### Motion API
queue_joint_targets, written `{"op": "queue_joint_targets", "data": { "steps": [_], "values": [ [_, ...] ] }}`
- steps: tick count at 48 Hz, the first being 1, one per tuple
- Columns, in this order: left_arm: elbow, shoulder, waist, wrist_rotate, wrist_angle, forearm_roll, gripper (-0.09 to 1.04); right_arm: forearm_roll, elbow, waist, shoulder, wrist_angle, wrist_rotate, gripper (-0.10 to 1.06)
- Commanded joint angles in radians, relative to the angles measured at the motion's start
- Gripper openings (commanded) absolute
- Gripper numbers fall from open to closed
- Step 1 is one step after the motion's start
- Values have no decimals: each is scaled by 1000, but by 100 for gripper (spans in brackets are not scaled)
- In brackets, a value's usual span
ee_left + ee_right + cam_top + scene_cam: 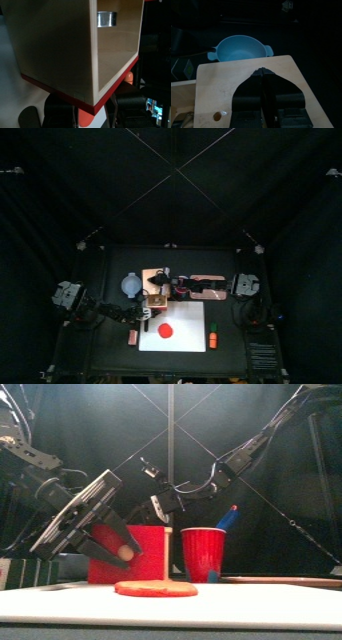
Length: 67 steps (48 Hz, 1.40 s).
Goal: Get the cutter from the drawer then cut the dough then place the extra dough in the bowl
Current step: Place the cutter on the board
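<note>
**A:** How far along are you?

**B:** Early, I'd say. My left gripper (85, 101) looks clamped on the red drawer front (150, 549), jaws narrowed onto it. I can see into the drawer from the left wrist, so I judge it is pulled out at least partway.

**A:** And the cutter?

**B:** The round metal cutter (107, 18) lies inside the drawer, toward its far end, and neither gripper touches it. Fetching it is not yet done.

**A:** What is your right hand doing?

**B:** My right gripper (264, 75) is over the top of the pale wooden box (228, 82). Its jaws are drawn almost together with nothing between them. I think the tips rest on the wood to steady the box, but I cannot be sure they touch.

**A:** The dough?

**B:** The flat red dough disc (155, 588) sits whole on the white cutting board (191, 315), in front of the box. It shows no cut.

**A:** And the bowl?

**B:** The blue-grey bowl (241, 48) stands to the left of the box, with nothing in it that I can see.

**A:** So what is left?

**B:** Nearly everything: lifting the cutter out, pressing it through the dough, and moving the extra dough to the bowl.
</note>
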Motion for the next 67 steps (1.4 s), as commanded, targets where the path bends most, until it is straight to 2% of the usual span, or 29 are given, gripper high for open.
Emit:
{"op": "queue_joint_targets", "data": {
  "steps": [1,21,38,48,58,67],
  "values": [
    [-18,3,-32,3,20,5,47,3,-14,-3,-11,12,-2,-3],
    [-28,11,-29,31,-11,18,51,2,-12,-5,-11,17,-2,-3],
    [-28,0,-28,44,-31,31,76,0,-12,-5,-9,17,0,-3],
    [-12,-20,-40,44,-28,32,80,0,-14,2,-9,17,0,-3],
    [69,-144,-55,48,-25,89,80,3,-17,3,-14,17,2,-3],
    [193,-351,-46,49,-49,245,79,6,-26,21,-34,18,12,-3]
  ]
}}
